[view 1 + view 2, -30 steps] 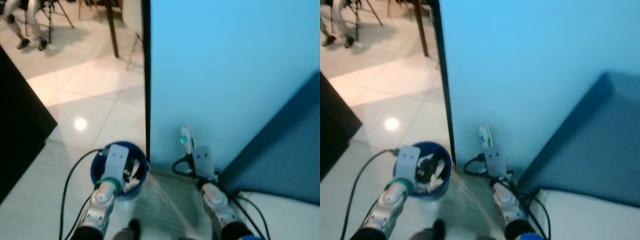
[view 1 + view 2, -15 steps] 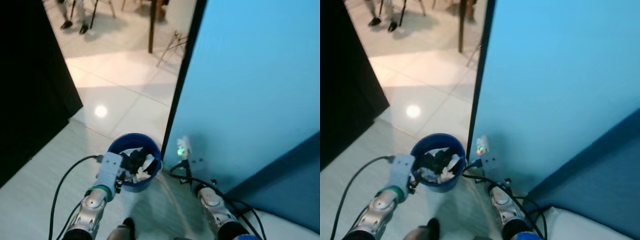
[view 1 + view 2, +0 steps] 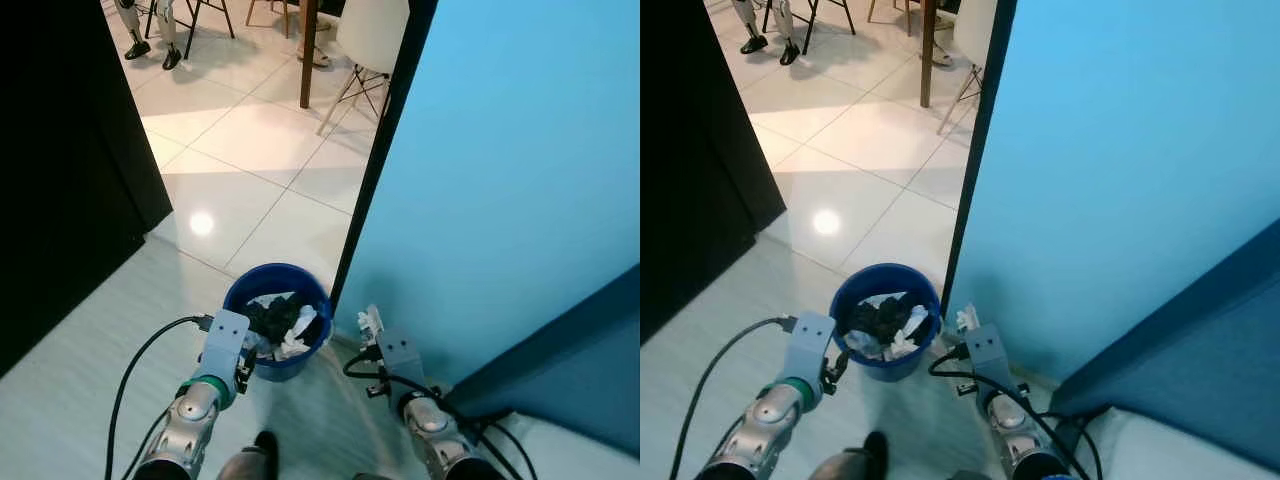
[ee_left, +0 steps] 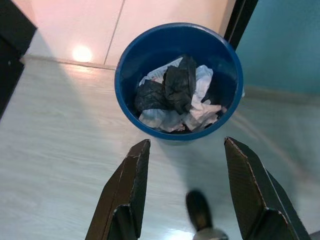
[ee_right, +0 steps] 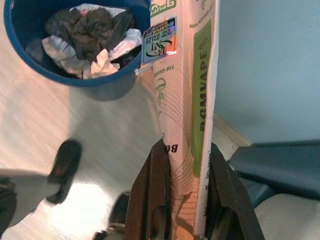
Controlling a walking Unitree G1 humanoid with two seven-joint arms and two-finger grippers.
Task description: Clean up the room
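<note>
The right gripper is clamped on a long printed plastic wrapper, fingers pinching its lower end, and it hangs just right of the blue bin; the left gripper is spread wide with nothing in it, hovering on the near side of that bin. The bin stands on the pale floor at the foot of the blue wall, beside the dark door edge, already stuffed with black and white crumpled rubbish. Here's what matters, I'd say: the bin's mouth lies to the left of and slightly beyond the wrapper, the wrapper's long axis runs straight out along the fingers, so a short swing left should bring it over the rim; the right arm is the one loaded, and both are close. The right wrist view gives the wrapper's print and its far end running out of the top of the picture; the head views give only a small white scrap there, though they do take in the chair legs far off on the tiles.
</note>
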